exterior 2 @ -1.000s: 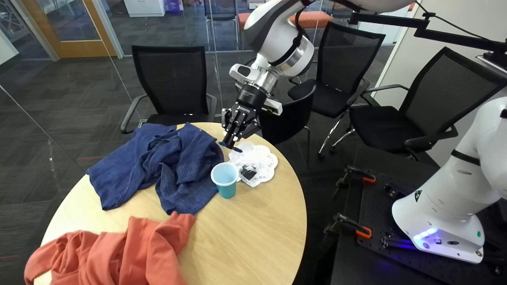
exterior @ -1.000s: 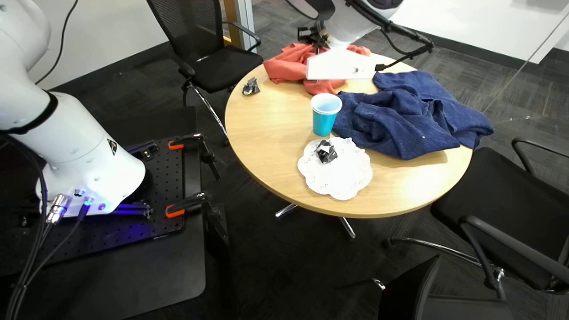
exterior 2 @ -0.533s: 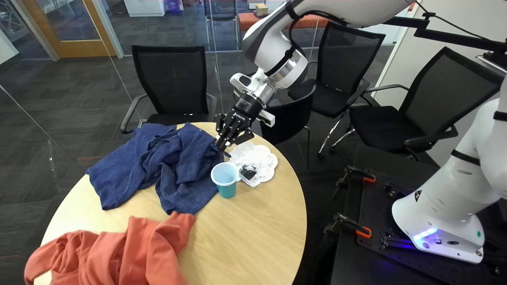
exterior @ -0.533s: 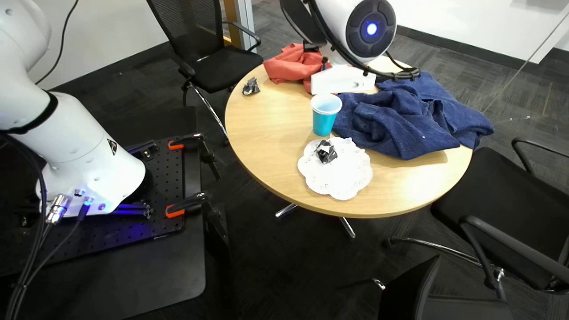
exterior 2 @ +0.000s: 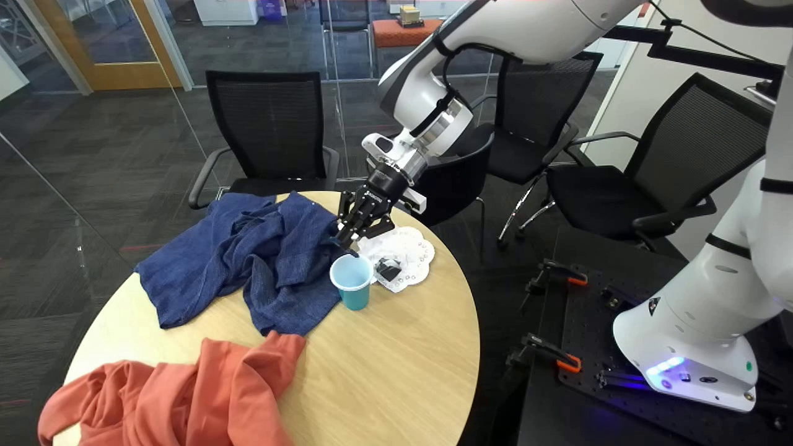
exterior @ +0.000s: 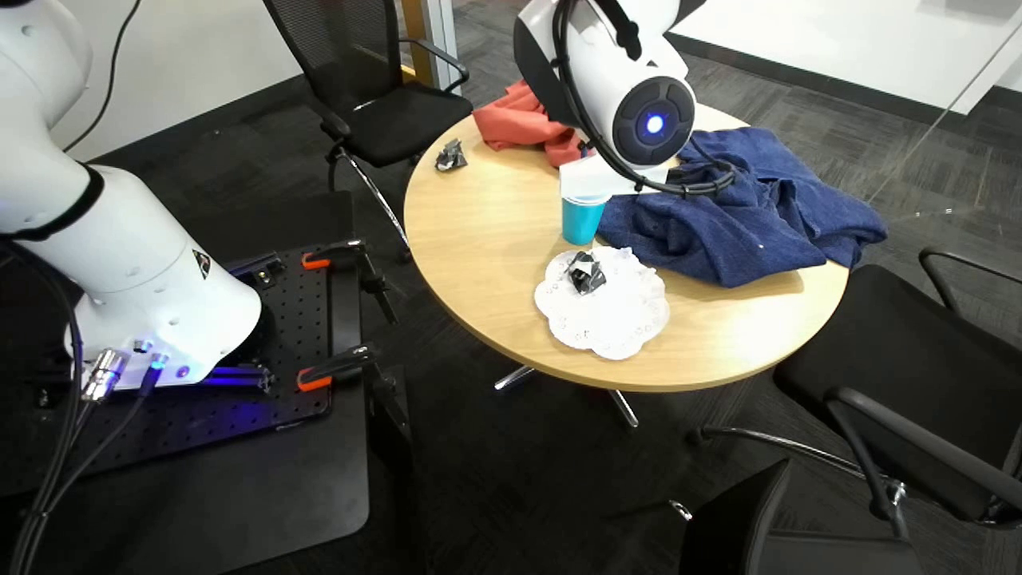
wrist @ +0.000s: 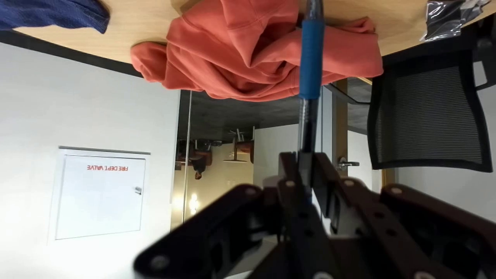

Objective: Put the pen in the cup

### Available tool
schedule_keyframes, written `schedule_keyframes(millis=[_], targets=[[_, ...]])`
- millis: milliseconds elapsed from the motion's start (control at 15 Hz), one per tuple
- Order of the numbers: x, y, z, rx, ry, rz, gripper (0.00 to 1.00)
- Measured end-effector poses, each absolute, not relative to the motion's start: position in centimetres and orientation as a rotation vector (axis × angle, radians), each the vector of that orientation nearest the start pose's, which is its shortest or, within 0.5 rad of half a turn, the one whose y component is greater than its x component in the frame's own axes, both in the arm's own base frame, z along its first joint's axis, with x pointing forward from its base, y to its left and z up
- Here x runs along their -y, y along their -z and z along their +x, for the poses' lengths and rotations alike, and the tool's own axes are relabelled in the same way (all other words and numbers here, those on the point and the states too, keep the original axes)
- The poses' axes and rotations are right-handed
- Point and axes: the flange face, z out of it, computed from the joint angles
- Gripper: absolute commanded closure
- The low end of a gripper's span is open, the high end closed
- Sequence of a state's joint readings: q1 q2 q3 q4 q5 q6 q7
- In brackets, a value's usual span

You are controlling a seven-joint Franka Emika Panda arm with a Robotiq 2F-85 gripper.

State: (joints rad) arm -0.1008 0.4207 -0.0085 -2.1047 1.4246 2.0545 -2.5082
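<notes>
Wrist view: red capitals (wrist: pixel 107 168) on a white framed wall panel (wrist: pixel 101 201) read "FIRE DEPT. VALVE"; the line stands upside down, near the panel's upper edge in that view. In an exterior view: small white lettering (exterior 2: pixel 374 197) on the black body of the gripper (exterior 2: pixel 346 237), too small to read with certainty. Robot base (exterior: pixel 160 295): small dark label (exterior: pixel 201 263), seen in both exterior views, any wording on it illegible. Same base, in an exterior view: dark oval mark (exterior 2: pixel 708 380), content unreadable.
</notes>
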Motion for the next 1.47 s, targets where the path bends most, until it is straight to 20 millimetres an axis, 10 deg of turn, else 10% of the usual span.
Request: schedule_keyframes(millis=[1133, 1200, 1467], targets=[[3.0, -12.2, 57.7, 1.245, 1.125, -1.827, 0.96], [3.1, -11.8, 57.7, 1.242, 1.120, -1.830, 0.60], [3.2, -10.7, 57.7, 1.234, 1.108, -1.834, 0.37]])
